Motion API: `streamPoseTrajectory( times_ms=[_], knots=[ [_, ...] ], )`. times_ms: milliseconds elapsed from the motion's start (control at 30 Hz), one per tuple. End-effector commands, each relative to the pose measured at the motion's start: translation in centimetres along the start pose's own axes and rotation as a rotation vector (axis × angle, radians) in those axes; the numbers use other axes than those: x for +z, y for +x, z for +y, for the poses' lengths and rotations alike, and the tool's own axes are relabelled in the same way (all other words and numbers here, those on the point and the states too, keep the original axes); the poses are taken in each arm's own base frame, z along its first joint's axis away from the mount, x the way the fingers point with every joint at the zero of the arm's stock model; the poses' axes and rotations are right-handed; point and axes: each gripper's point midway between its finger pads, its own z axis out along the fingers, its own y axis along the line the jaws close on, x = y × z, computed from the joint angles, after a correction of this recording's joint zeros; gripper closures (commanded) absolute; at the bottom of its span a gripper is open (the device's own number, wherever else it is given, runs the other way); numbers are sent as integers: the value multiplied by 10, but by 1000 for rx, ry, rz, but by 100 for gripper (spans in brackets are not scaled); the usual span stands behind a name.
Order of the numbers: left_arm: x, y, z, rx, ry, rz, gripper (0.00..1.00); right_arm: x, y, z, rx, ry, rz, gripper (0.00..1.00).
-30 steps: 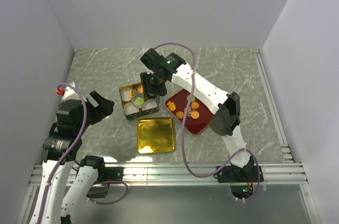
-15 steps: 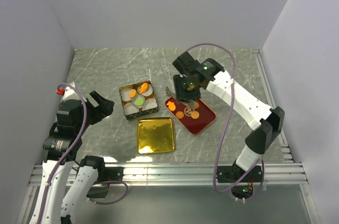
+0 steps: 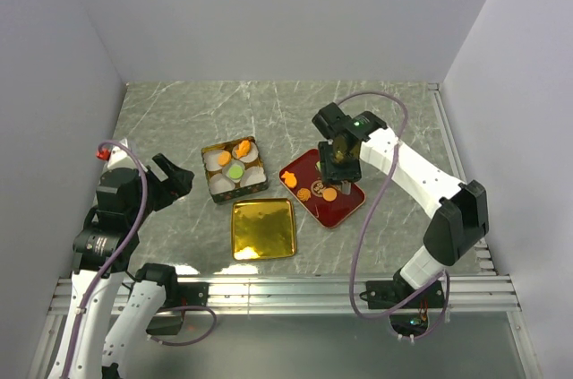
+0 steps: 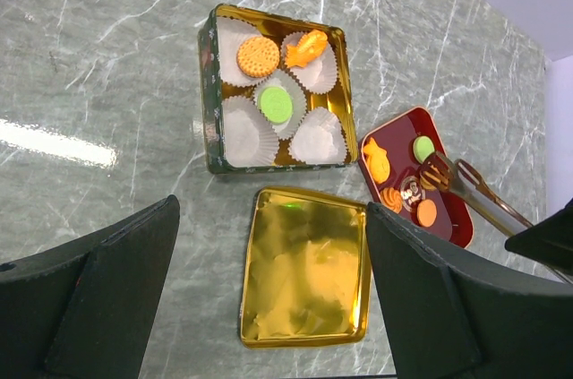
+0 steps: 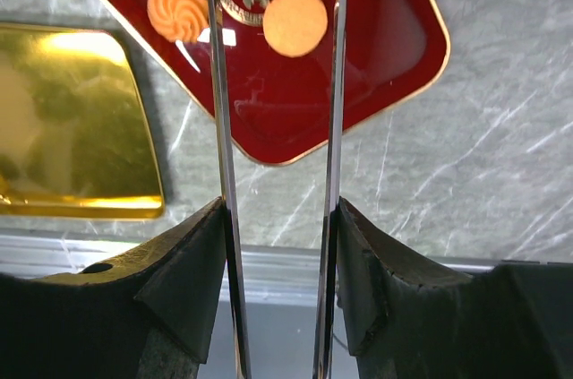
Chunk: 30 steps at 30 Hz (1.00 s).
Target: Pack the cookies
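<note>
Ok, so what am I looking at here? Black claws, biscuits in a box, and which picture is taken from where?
Two robot arms are bolted at the near edge of a table. One picture looks down from above; the other two come from a camera on each wrist, so the dark shapes at the bottom are that arm's own fingers. On the table sit a gold tin with paper cups, three holding cookies, a gold lid beside it, and a red tray with more. The left gripper is open and empty. The right gripper squeezes metal tongs that reach over the tray; a round cookie shows between their arms.
</note>
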Motion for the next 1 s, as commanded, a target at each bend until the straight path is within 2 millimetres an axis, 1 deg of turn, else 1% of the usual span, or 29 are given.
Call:
streamPoseTrajectory(
  times_ms=[0,67,100,300,567,767,967],
  knots=[
    [2,-5,-6,4,22,-15,9,1,-27,2,7,-1,-70,44],
    [3,-4,-6,4,21,-14,9,3,-31,2,2,3,-71,44],
    [3,-4,-6,4,21,-14,9,8,-32,1,0,11,-61,44],
    [3,-5,-6,2,20,-16,9,19,-39,3,-15,25,-38,45],
    [2,-6,-5,0,18,-23,9,28,-46,8,-31,31,-12,45],
    [0,-8,-4,-3,17,-33,9,29,-43,9,-32,32,6,45],
    [1,-8,-4,-2,16,-32,9,39,-39,11,-30,26,30,47]
  ],
)
